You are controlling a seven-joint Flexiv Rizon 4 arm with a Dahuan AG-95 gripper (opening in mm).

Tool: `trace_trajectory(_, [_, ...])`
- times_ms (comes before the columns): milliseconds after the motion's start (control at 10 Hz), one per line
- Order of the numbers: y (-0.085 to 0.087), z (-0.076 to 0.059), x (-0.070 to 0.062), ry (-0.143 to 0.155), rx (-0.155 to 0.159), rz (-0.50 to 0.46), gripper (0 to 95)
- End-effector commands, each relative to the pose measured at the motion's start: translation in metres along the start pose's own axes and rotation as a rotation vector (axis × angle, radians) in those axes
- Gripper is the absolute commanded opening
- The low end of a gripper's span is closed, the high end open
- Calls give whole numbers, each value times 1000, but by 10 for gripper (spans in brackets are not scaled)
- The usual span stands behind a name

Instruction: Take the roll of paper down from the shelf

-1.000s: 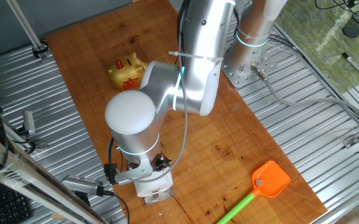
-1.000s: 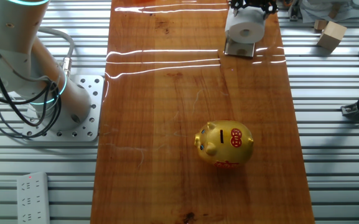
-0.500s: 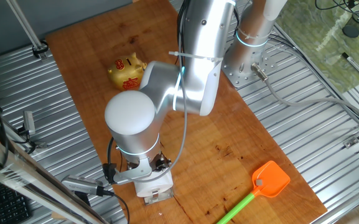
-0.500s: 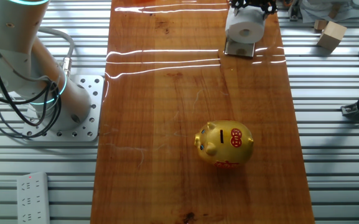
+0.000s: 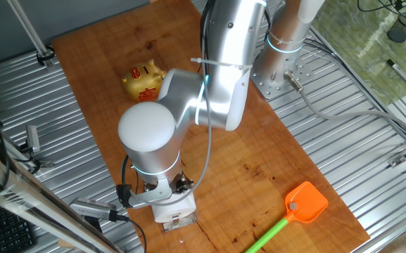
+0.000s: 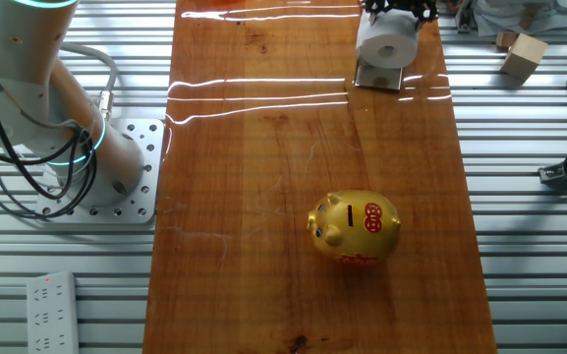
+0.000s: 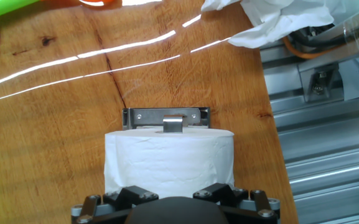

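We're in a robotics lab: wooden counter [image 6: 263, 197] bolted onto ribbed aluminium framing [image 5: 343, 140], loose cables [image 6: 28, 187], power strip [image 6: 52, 313].

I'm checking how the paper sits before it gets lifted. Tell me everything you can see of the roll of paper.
The roll of paper is white, soft-looking and faintly wrinkled, a short fat cylinder lying on its side. In the other fixed view its hollow core faces the camera. It sits on the shelf, a silvery metal bracket whose small tab shows just past the roll's far edge. The gripper is right at its near side; whether the fingers touch it cannot be told. It stands near the end of the wooden table.
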State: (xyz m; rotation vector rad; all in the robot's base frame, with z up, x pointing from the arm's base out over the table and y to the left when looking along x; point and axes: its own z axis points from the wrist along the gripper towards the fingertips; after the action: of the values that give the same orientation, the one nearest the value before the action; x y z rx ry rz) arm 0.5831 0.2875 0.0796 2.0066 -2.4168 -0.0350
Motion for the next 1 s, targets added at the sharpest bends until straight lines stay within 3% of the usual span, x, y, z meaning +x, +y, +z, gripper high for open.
trace_trajectory(100, [-1,0,-1,-2,1,0,0])
trace_trajectory(1000, [0,-5,-3,-6,0,-11,0])
